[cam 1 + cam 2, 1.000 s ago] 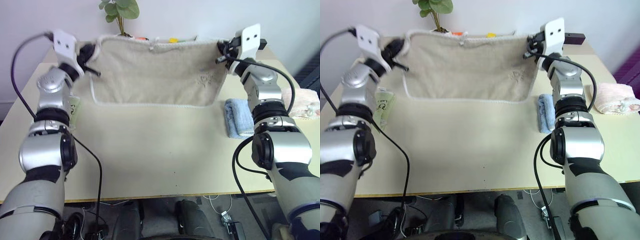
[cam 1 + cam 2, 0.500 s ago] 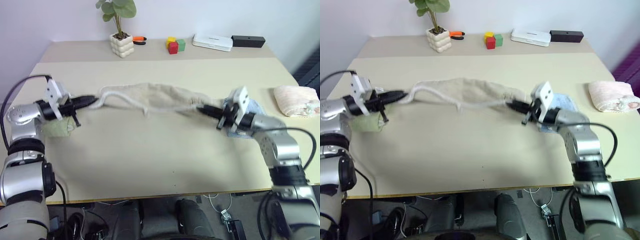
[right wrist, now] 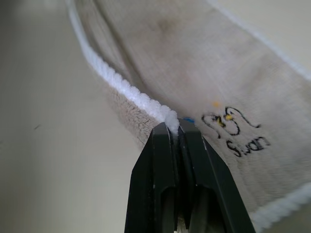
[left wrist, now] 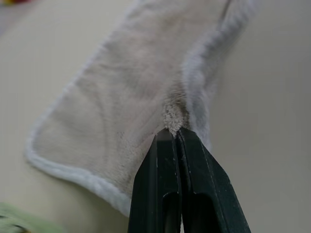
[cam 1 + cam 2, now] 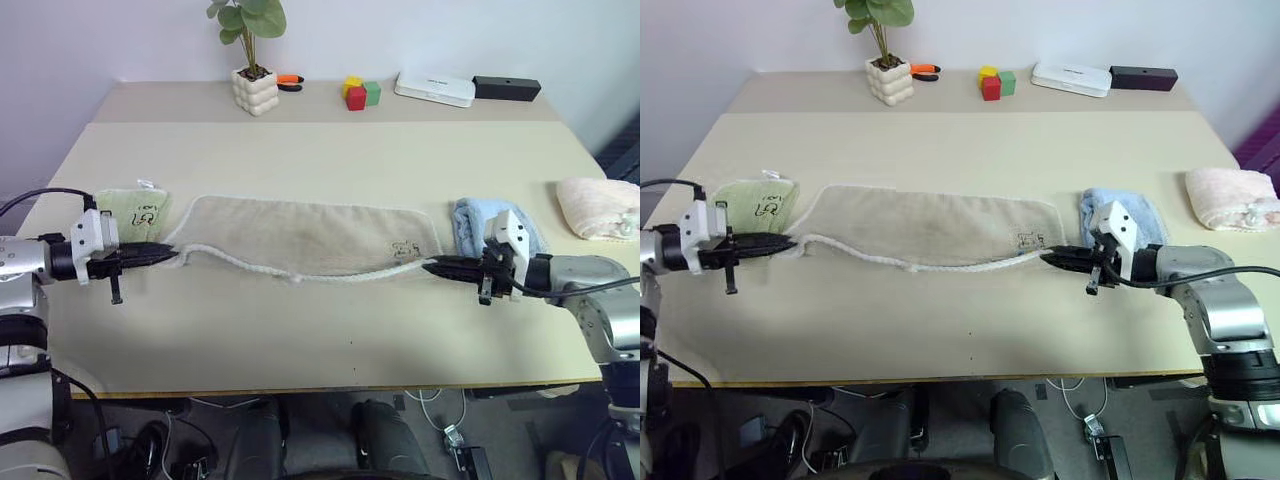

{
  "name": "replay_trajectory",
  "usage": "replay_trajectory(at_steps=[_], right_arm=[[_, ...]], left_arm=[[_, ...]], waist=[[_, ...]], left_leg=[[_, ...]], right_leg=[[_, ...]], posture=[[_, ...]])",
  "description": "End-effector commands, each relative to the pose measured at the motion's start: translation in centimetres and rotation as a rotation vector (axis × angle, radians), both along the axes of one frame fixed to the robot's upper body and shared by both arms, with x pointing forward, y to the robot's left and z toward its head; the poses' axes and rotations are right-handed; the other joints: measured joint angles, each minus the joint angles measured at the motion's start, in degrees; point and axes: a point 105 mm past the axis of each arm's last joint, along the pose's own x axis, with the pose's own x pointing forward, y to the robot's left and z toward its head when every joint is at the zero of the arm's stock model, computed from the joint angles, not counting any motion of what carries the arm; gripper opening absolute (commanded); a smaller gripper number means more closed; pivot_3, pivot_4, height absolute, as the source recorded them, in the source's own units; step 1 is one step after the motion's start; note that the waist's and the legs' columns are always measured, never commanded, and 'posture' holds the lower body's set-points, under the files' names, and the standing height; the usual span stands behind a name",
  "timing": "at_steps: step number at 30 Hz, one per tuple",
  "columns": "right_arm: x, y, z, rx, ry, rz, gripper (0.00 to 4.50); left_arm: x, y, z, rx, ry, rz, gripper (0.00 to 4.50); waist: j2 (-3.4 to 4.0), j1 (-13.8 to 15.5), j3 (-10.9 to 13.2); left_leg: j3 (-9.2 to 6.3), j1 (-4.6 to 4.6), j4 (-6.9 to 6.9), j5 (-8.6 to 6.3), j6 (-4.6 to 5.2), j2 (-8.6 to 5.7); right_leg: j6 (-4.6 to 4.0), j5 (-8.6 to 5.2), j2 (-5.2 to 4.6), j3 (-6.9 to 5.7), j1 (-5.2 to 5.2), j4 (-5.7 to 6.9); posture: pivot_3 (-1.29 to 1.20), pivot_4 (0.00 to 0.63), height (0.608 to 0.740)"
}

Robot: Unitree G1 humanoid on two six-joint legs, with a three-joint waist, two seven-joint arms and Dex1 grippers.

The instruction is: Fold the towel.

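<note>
Towel stretched low across the bench between both tools.

We saw the left tool [image 5: 170, 255] pinched on one near corner of the towel [image 5: 300, 235], whose far part lay on the bench [image 5: 330, 330] between a green cloth [image 5: 135, 208] and a blue one [image 5: 475, 222]; the right tool [image 5: 432, 266] was clamped on its corded edge.

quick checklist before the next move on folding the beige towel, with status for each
1. Left gripper shut on the beige towel at its left corner: ok.
2. Right gripper shut on its white corded edge: ok.
3. Towel's far part resting on the table: ok.
4. Near edge straight: not ok, it sags between the grippers.
5. Light green towel apart from the beige one: ok.
6. Light blue towel apart from it: ok.
</note>
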Motion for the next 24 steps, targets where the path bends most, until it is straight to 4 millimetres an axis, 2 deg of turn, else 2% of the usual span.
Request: replay_trajectory(at_steps=[1,4,9,16,19,24], right_arm=[[-1.3,0.3,0.0,-0.023,-0.022,0.064,0.04],[-1.7,0.2,-0.2,-0.049,-0.057,0.085,0.04],[-2.3,-0.2,-0.2,-0.049,-0.050,0.092,0.04],[-3.7,-2.4,0.3,-0.074,-0.013,0.096,0.04],[-4.4,-2.4,0.4,-0.050,0.012,0.124,0.04],[-2.9,-2.4,0.8,-0.043,-0.054,0.083,0.04]], left_arm=[[-1.1,-0.4,-0.3,-0.008,0.028,-0.035,0.00],[-2.0,0.0,-1.3,0.032,0.058,-0.045,0.00],[-2.8,0.3,-1.0,0.015,0.088,-0.041,0.00],[-4.4,1.8,-1.2,0.050,0.131,-0.011,0.00],[-4.7,1.7,-1.3,0.028,0.145,-0.013,0.00],[-3.5,0.9,-0.1,-0.066,0.108,-0.005,0.00]], waist=[[0.00,0.23,0.00],[-0.02,0.30,0.01],[-0.02,0.37,0.01],[-0.01,0.36,0.00],[-0.01,0.38,0.01],[-0.01,0.39,0.01]], left_leg=[[0.00,-0.01,0.01,0.00,0.00,0.00],[-0.01,-0.02,0.23,-0.01,0.01,0.00],[-0.04,-0.04,0.40,-0.06,0.09,0.01],[-0.02,-0.02,0.43,-0.09,0.15,0.01],[-0.02,-0.03,0.43,-0.10,0.16,0.02],[-0.03,-0.03,0.48,-0.10,0.16,0.02]], right_leg=[[0.00,0.00,0.00,0.00,0.00,0.00],[-0.01,0.00,0.00,0.00,0.00,0.14],[-0.02,-0.01,-0.01,0.00,0.01,0.27],[-0.06,-0.03,-0.01,0.00,0.02,0.28],[-0.16,-0.09,-0.02,0.01,0.02,0.28],[-0.12,-0.07,-0.01,0.00,0.02,0.32]], posture=[[0.00,0.150,0.735],[0.00,0.150,0.735],[0.00,0.150,0.735],[0.00,0.150,0.735],[0.00,0.150,0.735],[0.00,0.150,0.735]])
